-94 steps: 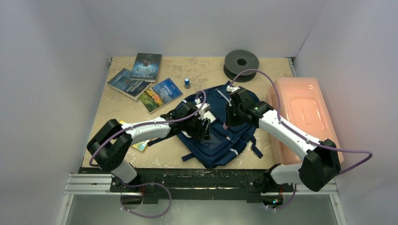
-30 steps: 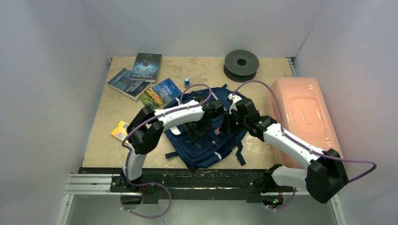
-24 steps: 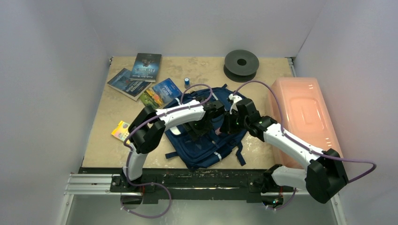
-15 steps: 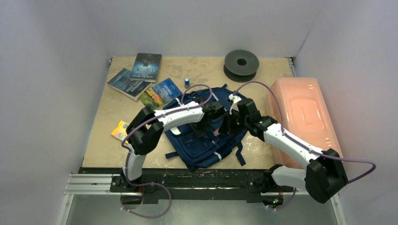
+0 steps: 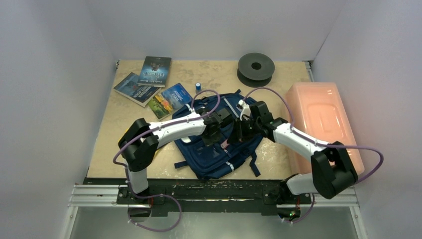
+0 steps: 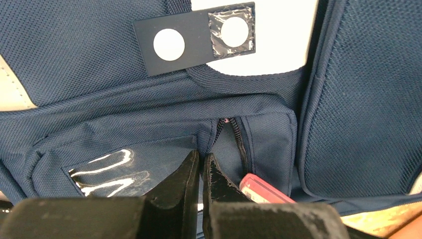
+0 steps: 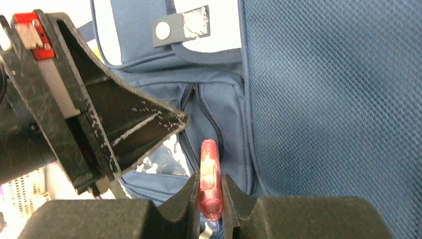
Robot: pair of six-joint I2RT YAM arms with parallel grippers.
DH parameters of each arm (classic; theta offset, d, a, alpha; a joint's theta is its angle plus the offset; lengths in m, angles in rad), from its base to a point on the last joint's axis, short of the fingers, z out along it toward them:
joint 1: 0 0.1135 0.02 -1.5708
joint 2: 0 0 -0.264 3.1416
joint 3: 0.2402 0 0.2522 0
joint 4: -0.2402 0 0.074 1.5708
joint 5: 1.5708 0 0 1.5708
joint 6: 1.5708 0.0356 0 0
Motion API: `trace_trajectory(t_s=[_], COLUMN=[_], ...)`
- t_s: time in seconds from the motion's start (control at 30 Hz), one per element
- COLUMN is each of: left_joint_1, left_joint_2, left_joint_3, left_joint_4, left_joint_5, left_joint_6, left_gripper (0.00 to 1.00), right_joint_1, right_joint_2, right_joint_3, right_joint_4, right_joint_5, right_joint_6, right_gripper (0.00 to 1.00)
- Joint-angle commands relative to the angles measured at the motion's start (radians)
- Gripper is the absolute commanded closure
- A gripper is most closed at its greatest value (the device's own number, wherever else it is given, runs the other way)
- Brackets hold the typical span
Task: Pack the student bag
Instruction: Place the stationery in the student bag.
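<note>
The navy student bag (image 5: 225,152) lies in the middle of the table, front up. A small front pocket (image 6: 259,134) stands unzipped. My left gripper (image 6: 201,155) is shut, its tips pinching the fabric edge of that pocket beside the zipper; its black fingers (image 7: 129,124) also show in the right wrist view. My right gripper (image 7: 209,175) is shut on a small flat translucent red item (image 7: 209,169), held on edge just in front of the pocket mouth. The red item (image 6: 263,188) sits close beside the left fingers. Both grippers (image 5: 226,133) meet over the bag's centre.
Three books (image 5: 157,69) (image 5: 134,88) (image 5: 170,99) lie at the back left. A small blue cylinder (image 5: 198,86) stands behind the bag. A black spool (image 5: 256,67) sits at the back. A pink translucent box (image 5: 321,119) fills the right side.
My left gripper has closed from open onto the pocket's edge, and its elbow has swung out to the left. The right gripper keeps its hold on the red item and has moved sideways and down.
</note>
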Motion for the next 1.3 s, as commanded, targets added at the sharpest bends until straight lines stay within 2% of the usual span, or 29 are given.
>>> trace_trajectory(t_s=[0.0, 0.13, 0.27, 0.37, 0.53, 0.7, 0.8, 0.97, 1.13, 1.27], left_joint_1=[-0.004, -0.005, -0.006, -0.006, -0.006, -0.006, -0.007, -0.007, -0.006, -0.006], left_joint_2=[-0.073, -0.142, -0.226, -0.287, -0.305, -0.311, -0.317, -0.321, -0.316, -0.307], left_joint_3=[-0.041, -0.138, -0.253, -0.340, -0.376, -0.384, -0.387, -0.392, -0.384, -0.380], left_joint_4=[0.109, 0.283, 0.468, 0.608, 0.648, 0.646, 0.646, 0.652, 0.652, 0.656], left_joint_5=[0.005, 0.044, 0.070, 0.084, 0.095, 0.099, 0.099, 0.106, 0.114, 0.121], left_joint_6=[0.088, 0.145, 0.186, 0.207, 0.206, 0.206, 0.207, 0.212, 0.215, 0.215], left_gripper=[1.00, 1.00, 1.00, 1.00, 1.00, 1.00, 1.00, 1.00, 1.00, 1.00], right_joint_1=[-0.003, -0.002, -0.002, -0.002, -0.002, -0.039, -0.052, -0.055, -0.055, -0.055], right_joint_2=[0.056, 0.098, 0.133, 0.134, 0.101, 0.025, -0.001, -0.001, 0.035, 0.059], right_joint_3=[0.083, 0.093, 0.069, 0.033, 0.031, 0.036, 0.043, 0.086, 0.099, 0.102], right_joint_4=[0.042, 0.059, 0.073, 0.081, 0.096, 0.051, 0.020, -0.028, 0.004, 0.030], right_joint_5=[-0.076, -0.130, -0.248, -0.242, -0.203, -0.060, 0.007, 0.122, 0.125, 0.132], right_joint_6=[-0.027, -0.022, -0.033, -0.044, -0.024, -0.034, -0.049, -0.075, -0.078, -0.077], right_gripper=[1.00, 1.00, 1.00, 0.99, 0.75, 0.50, 0.42, 0.43, 0.59, 0.66])
